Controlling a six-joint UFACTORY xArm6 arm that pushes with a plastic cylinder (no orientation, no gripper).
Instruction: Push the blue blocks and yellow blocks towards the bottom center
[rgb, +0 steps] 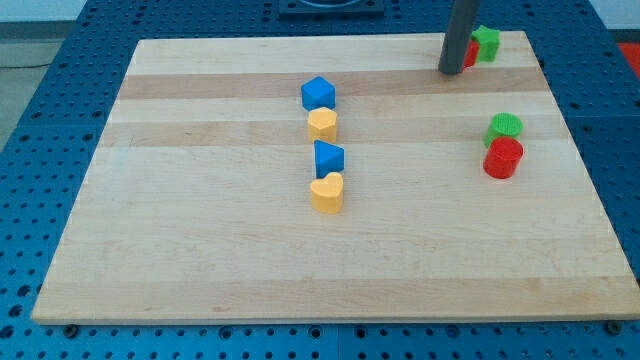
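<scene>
Four blocks stand in a column near the board's middle. From the top: a blue pentagon-like block (318, 93), a yellow hexagon-like block (322, 124), a blue triangle-like block (328, 158) and a yellow heart block (327, 192). The upper pair touch each other, and so do the lower pair. My tip (451, 71) is at the view's top right, far to the right of and above the column. It stands right beside a red block (470, 53) that it partly hides.
A green block (487, 42) sits at the top right corner, next to the red one. A green cylinder (505, 127) touches a red cylinder (503, 158) at the right side. The wooden board (200, 250) lies on a blue perforated table.
</scene>
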